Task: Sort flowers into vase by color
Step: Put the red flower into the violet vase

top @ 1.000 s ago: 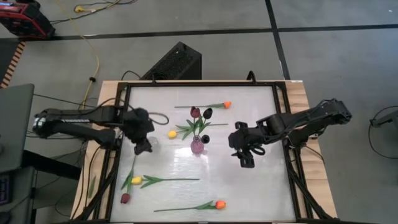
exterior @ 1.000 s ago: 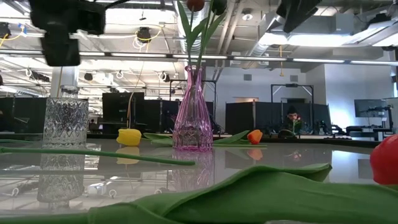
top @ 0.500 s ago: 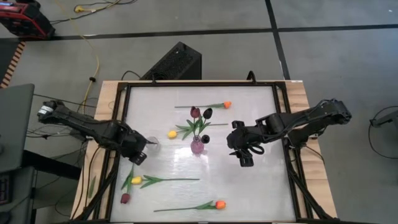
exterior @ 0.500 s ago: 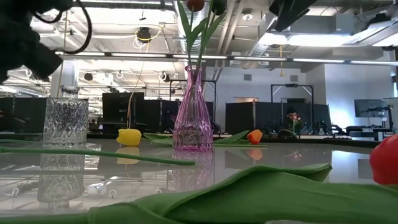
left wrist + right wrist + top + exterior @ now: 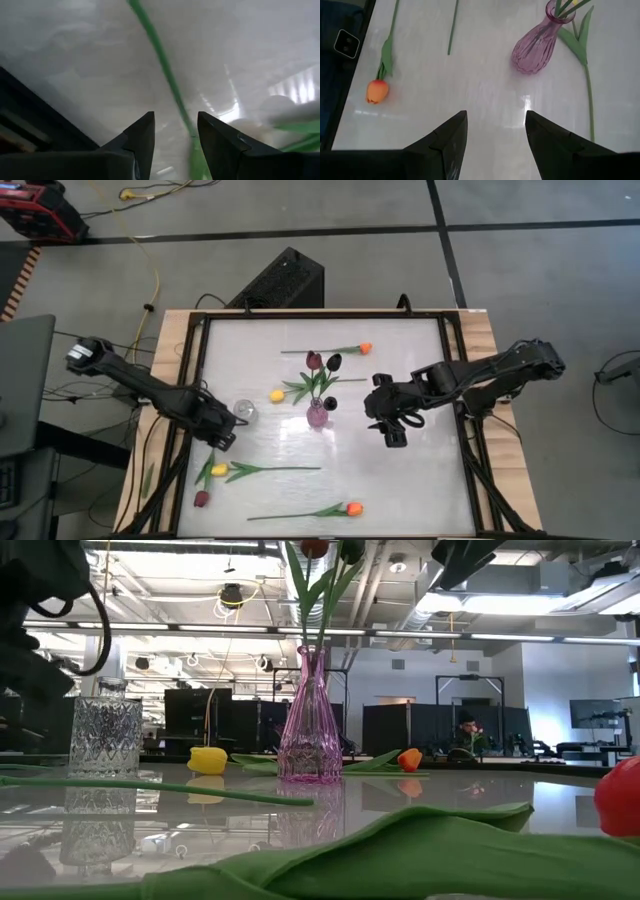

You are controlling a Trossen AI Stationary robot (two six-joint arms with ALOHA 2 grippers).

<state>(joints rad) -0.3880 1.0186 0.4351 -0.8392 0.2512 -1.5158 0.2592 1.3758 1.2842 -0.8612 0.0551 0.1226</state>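
A pink glass vase (image 5: 317,414) (image 5: 309,730) (image 5: 536,42) stands mid-table with one maroon and two black tulips (image 5: 323,362) in it. A clear cut-glass vase (image 5: 243,411) (image 5: 104,735) stands to its left. Loose tulips lie flat on the table: yellow (image 5: 277,395), orange (image 5: 365,348), yellow (image 5: 219,470), maroon (image 5: 201,499), orange (image 5: 353,508) (image 5: 377,91). My left gripper (image 5: 222,438) (image 5: 176,132) is open, low over a thin green stem (image 5: 165,70) that runs between its fingers. My right gripper (image 5: 392,435) (image 5: 496,135) hangs open right of the pink vase.
A dark metal frame (image 5: 188,380) borders the white table top. A black box (image 5: 283,280) and cables lie on the floor beyond the far edge. Bare table shows between the pink vase and the near orange tulip.
My left gripper has left its place over the clear vase and moved toward the near-left, coming down over the stem by the near-left tulips; its arm has swung toward the table's left edge. The right gripper has kept almost still. No flower has moved.
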